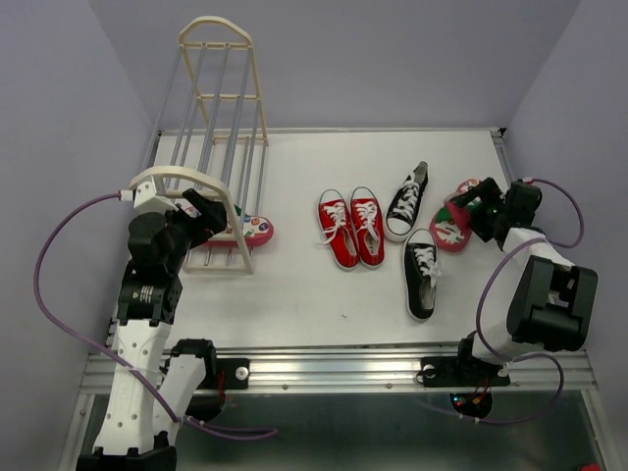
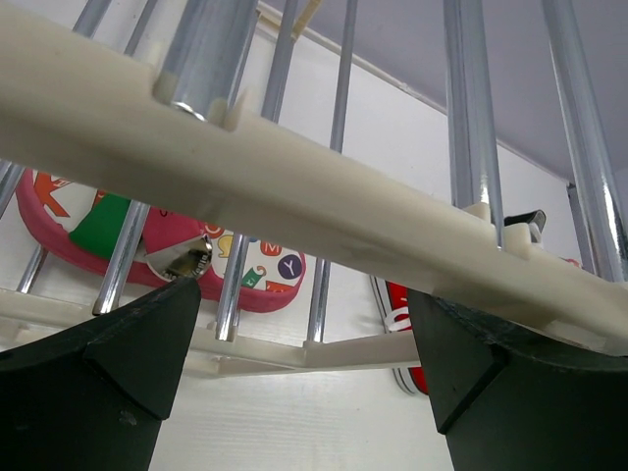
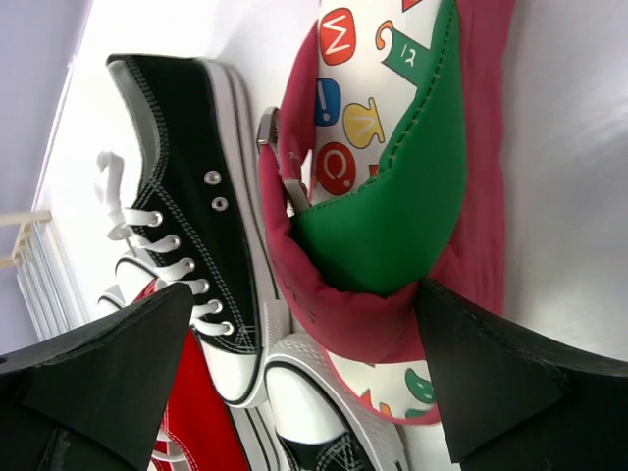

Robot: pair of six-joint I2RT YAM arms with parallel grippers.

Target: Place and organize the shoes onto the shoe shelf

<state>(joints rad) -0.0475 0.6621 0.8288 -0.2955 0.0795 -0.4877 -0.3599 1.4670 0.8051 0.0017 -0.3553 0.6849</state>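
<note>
The cream shoe shelf (image 1: 211,147) stands at the back left. One patterned flip-flop (image 1: 250,231) lies low in its near end, behind the rails, and it also shows in the left wrist view (image 2: 257,272). My left gripper (image 1: 203,213) is open and empty at the near arched frame (image 2: 294,186). The red sneakers (image 1: 351,228) stand mid-table. One black sneaker (image 1: 406,203) lies behind the other (image 1: 422,272). The second flip-flop (image 1: 453,224) lies tilted at the right. My right gripper (image 3: 304,378) is open, its fingers either side of this flip-flop's (image 3: 392,196) strap.
In the right wrist view the flip-flop leans against a black sneaker (image 3: 186,196), with the other black sneaker's white toe (image 3: 324,412) and a red sneaker (image 3: 196,422) close below. Walls enclose the table on three sides. A metal rail (image 1: 334,368) runs along the front.
</note>
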